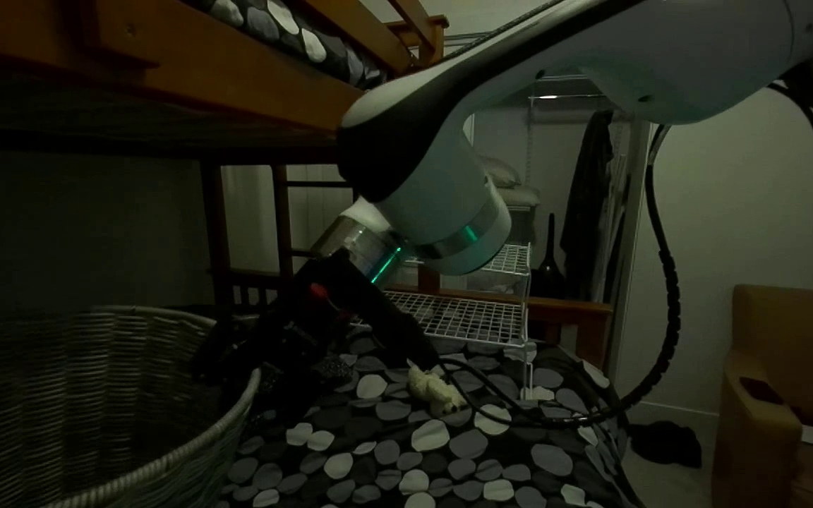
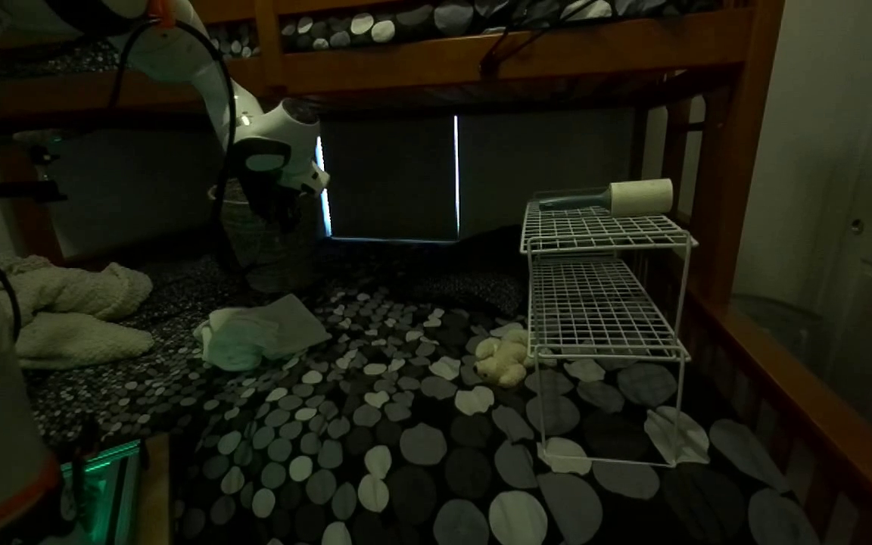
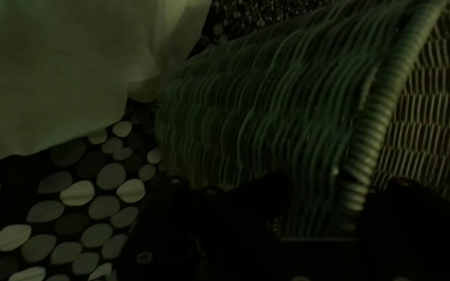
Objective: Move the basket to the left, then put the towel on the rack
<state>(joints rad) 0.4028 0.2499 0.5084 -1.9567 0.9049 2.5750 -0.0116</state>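
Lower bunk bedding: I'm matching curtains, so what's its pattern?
The bedding has grey and whitish rounded spots on black, clearest in an exterior view.

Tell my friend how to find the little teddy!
Start at the wooden bunk bed and look at the spotted bedding down below. There, the teddy lies beside the white wire rack, just left of it in an exterior view. Unlike the rack's stiff, bare wires, it's small, cream-coloured and plump.
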